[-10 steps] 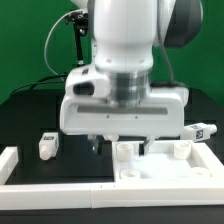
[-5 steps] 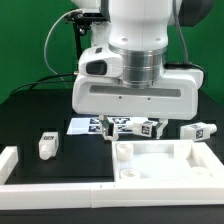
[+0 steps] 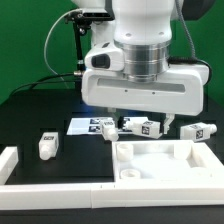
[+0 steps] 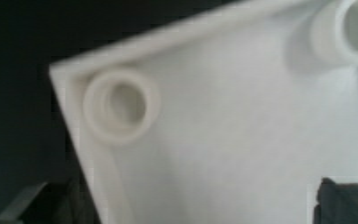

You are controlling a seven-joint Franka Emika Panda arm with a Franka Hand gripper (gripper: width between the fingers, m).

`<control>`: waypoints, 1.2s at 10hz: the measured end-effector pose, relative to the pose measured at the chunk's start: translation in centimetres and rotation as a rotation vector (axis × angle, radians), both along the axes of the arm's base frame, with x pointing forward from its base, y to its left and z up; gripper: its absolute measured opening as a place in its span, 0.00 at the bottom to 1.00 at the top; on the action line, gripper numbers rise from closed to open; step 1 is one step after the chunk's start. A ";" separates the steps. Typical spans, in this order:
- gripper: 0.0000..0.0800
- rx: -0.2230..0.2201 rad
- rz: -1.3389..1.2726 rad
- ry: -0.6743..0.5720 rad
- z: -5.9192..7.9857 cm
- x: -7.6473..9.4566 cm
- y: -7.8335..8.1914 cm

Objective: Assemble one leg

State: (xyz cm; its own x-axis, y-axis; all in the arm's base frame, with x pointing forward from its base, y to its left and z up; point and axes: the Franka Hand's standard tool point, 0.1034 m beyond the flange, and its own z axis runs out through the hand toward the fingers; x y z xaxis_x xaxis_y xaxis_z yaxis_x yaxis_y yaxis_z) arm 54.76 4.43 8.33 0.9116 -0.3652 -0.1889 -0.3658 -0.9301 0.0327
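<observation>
Several small white tagged legs lie on the black table in the exterior view: one (image 3: 47, 145) at the left, two (image 3: 107, 127) (image 3: 141, 126) behind the tabletop, and one (image 3: 200, 131) at the right. The large white tabletop (image 3: 160, 162) lies in front, sockets up. My gripper (image 3: 139, 118) hangs above its rear edge, empty, with its open fingers showing below the hand. In the wrist view the gripper (image 4: 190, 205) is open; its dark fingertips (image 4: 34, 203) stand wide apart over the tabletop (image 4: 211, 130) near a corner socket (image 4: 119, 105).
The marker board (image 3: 84, 126) lies flat behind the tabletop, at the exterior view's left of the middle legs. A white L-shaped rail (image 3: 30, 175) runs along the front and left. A green backdrop and cables stand behind.
The arm has risen from just above the tabletop's rear edge and shifted toward the exterior view's right. The legs and marker board behind it came into view. Nothing was picked up.
</observation>
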 end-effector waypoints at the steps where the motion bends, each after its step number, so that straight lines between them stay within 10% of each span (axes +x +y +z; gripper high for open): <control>1: 0.81 0.005 -0.072 0.000 0.6 0.3 0.7; 6: 0.81 -0.033 -0.289 -0.004 1.0 1.1 1.2; 8: 0.81 0.054 -0.359 -0.029 1.0 -0.6 4.6; 12: 0.81 0.061 -0.355 -0.023 1.0 -1.1 5.1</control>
